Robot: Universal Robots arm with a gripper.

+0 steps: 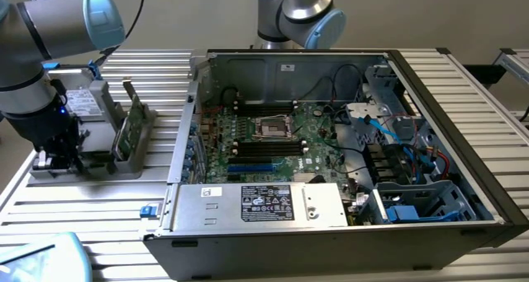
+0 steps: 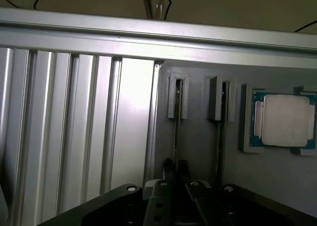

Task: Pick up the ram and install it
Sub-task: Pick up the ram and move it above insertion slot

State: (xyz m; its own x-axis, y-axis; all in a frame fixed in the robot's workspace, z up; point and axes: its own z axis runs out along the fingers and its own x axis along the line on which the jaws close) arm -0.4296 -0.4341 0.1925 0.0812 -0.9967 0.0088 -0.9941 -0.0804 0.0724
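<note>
The ram (image 2: 176,118) stands on edge as a thin dark stick, its far end in a grey slotted holder (image 2: 177,98) on the grey fixture plate (image 2: 198,141). My gripper (image 2: 176,165) sits over the near part of the stick, its two dark fingertips (image 2: 168,164) slightly apart on either side of it. In the exterior view my gripper (image 1: 56,160) is down at the fixture (image 1: 99,170) on the exterior view's left, away from the open computer case (image 1: 487,189). The motherboard (image 1: 318,136) lies inside the case with its long black slots (image 1: 269,147).
A second thin stick (image 2: 219,132) stands in the neighbouring holder, and a CPU chip (image 2: 285,121) lies in a recess beyond it. A broader green card (image 1: 126,132) stands upright on the fixture. Another robot arm (image 1: 298,9) rises behind the case. The table (image 1: 91,201) is ribbed aluminium.
</note>
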